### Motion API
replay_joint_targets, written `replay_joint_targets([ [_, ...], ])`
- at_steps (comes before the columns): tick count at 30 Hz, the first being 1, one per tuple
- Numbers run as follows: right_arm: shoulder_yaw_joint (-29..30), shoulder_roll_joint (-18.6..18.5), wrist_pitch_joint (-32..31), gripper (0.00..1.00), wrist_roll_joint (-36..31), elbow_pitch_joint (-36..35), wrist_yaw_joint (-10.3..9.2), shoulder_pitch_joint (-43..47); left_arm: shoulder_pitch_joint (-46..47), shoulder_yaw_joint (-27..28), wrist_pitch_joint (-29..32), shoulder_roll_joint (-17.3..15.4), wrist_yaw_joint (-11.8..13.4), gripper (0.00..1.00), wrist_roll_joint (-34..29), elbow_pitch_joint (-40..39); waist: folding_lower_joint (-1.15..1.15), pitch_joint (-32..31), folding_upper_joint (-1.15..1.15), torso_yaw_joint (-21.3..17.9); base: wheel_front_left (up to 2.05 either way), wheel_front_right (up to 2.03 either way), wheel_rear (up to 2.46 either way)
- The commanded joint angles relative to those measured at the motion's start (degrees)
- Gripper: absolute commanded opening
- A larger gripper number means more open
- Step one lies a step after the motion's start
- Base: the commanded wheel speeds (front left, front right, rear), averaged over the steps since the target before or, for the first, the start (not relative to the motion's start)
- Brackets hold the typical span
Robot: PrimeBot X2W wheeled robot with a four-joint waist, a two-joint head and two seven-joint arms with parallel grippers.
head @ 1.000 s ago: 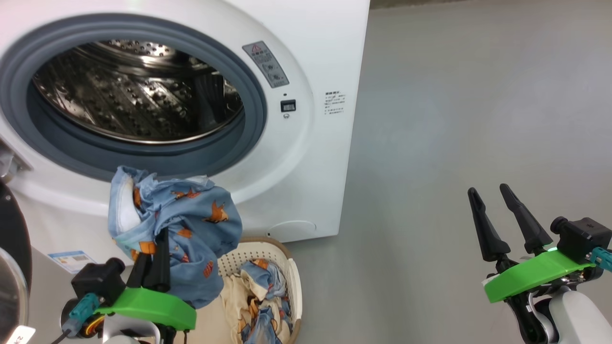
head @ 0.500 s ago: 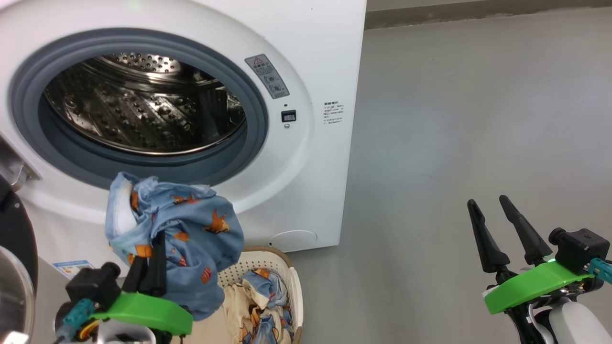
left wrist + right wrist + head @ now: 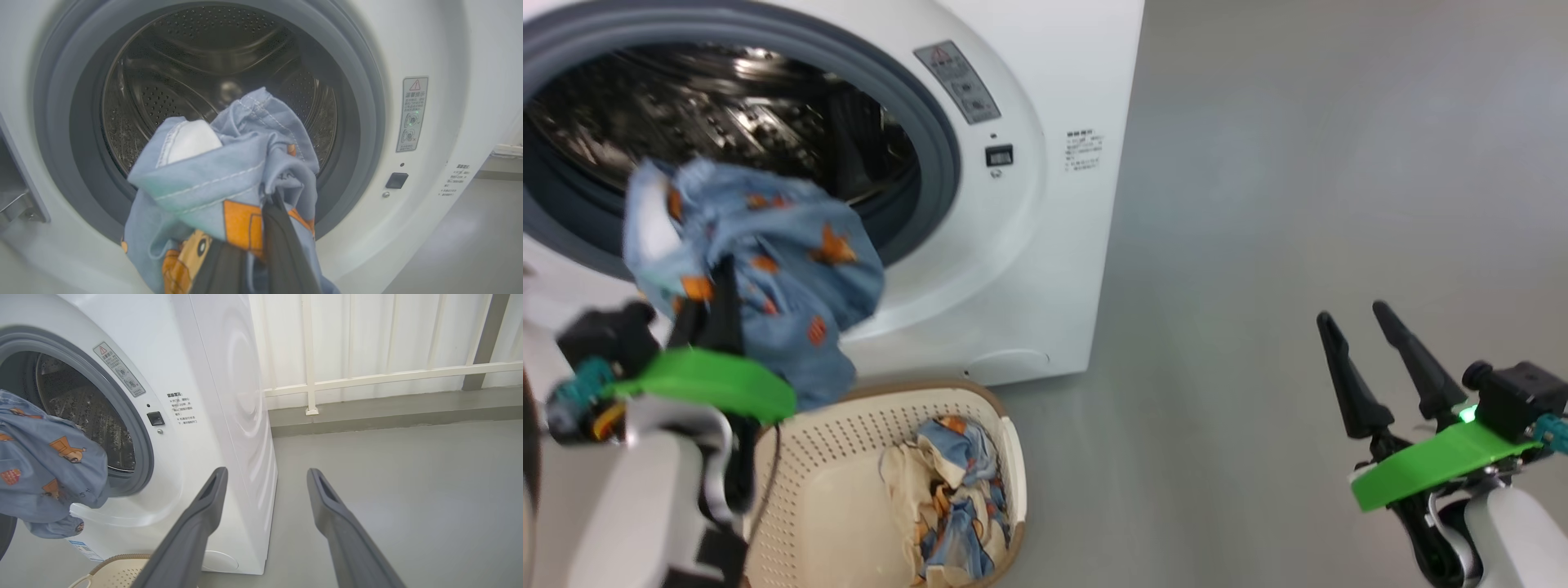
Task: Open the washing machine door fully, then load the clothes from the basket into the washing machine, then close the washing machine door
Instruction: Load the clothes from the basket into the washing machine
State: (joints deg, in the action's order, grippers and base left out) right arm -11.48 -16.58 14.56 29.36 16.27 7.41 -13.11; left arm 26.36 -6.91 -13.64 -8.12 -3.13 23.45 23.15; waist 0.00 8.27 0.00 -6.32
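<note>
The white washing machine [image 3: 1013, 245] stands with its steel drum [image 3: 212, 77] uncovered. Of the washing machine door I see only a dark sliver [image 3: 5, 535] at the left edge. My left gripper [image 3: 723, 273] is shut on a light blue garment [image 3: 760, 245] printed with orange figures. The garment hangs in front of the lower part of the grey gasket [image 3: 359, 122], outside the drum. The left wrist view has the bunched garment [image 3: 229, 171] over the left gripper [image 3: 249, 228]. More clothes [image 3: 947, 498] lie in the cream basket [image 3: 833, 457] below. My right gripper [image 3: 1352, 314] stands open and empty at the lower right, its fingers [image 3: 212, 494] apart.
Bare grey floor [image 3: 1298, 163] stretches to the right of the machine. A white railing [image 3: 367, 375] and a low kerb run behind it. The basket rim [image 3: 118, 565] sits close against the machine's front, under the opening.
My left gripper has lifted the blue garment from above the basket up to the drum opening. The head view has shifted, showing more of the basket. The right gripper has stayed put.
</note>
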Motion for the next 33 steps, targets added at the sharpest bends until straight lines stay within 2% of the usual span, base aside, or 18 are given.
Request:
replay_joint_targets([
  [1, -1.1, -1.1, 0.4, 1.00, 0.4, -1.6, 0.08, -1.6, 3.6, 2.3, -0.5, -2.0, -0.3, 0.00, 0.4, -0.1, 0.00, 2.8, 0.00, -1.6, 0.00, 0.00, 0.00],
  [8, -1.7, -3.5, 0.4, 1.00, 1.4, -2.9, 0.08, -4.2, 17.8, 4.5, -1.3, -3.5, -1.0, 0.00, -0.4, 12.1, 0.00, 11.2, 0.00, -4.7, 0.00, 0.00, 0.00],
  [17, -2.0, -4.4, 0.4, 1.00, 2.3, -5.2, 0.08, -7.9, 31.2, 8.2, -1.3, -6.3, -0.9, 0.00, -2.8, 19.8, 0.00, 21.0, 0.00, -8.7, 0.00, 0.00, 0.00],
  [24, -2.6, -3.5, 0.4, 1.00, 2.6, -6.2, 0.08, -9.9, 39.8, 8.0, -1.4, -8.6, -0.5, 0.00, -6.0, 25.3, 0.00, 27.3, 0.00, -11.6, 0.00, 0.00, 0.00],
  [28, -2.9, -2.7, 0.4, 1.00, 2.8, -6.2, 0.08, -10.6, 44.1, 8.0, -1.4, -10.1, 0.0, 0.00, -8.0, 25.7, 0.00, 29.7, 0.00, -13.0, 0.00, 0.00, 0.00],
  [33, -2.6, -2.1, 0.4, 1.00, 2.8, -6.4, 0.08, -11.4, 46.5, 10.1, -1.4, -10.9, 1.2, 0.00, -10.1, 17.9, 0.00, 31.4, 0.00, -13.9, 0.00, 0.00, 0.00],
])
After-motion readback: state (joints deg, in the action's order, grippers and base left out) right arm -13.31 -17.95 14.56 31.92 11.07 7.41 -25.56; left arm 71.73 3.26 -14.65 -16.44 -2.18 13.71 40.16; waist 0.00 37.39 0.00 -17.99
